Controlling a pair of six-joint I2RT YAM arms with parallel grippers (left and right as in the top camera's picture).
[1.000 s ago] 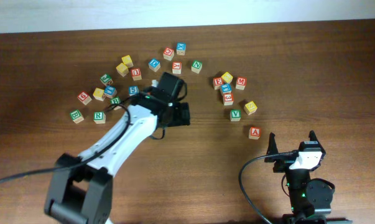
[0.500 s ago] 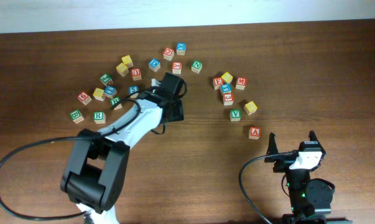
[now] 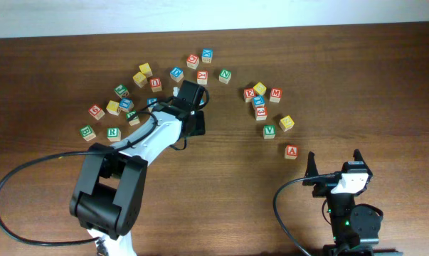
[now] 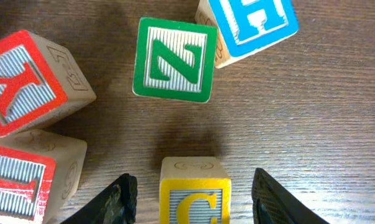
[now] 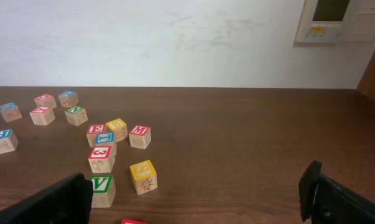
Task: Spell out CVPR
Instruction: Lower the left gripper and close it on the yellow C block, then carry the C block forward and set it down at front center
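In the left wrist view the yellow C cube (image 4: 194,193) stands on the table between the two black jaws of my left gripper (image 4: 193,200), which is open with a gap on each side. In the overhead view my left gripper (image 3: 181,94) sits in the left group of cubes and covers the C. The green V cube (image 3: 269,131) lies to the right and also shows in the right wrist view (image 5: 100,185). The green R cube (image 3: 113,132) lies far left. Which blue cube is the P I cannot read. My right gripper (image 3: 335,163) is open and empty, low on the right.
A green N cube (image 4: 173,59), a blue H cube (image 4: 252,25) and red cubes (image 4: 25,81) lie close ahead of the left jaws. A red A cube (image 3: 291,151) and a yellow S cube (image 3: 287,123) lie near the V. Several more cubes are scattered across the far half of the table.
My left gripper has moved down and forward, into the group of cubes. The right arm has not moved.
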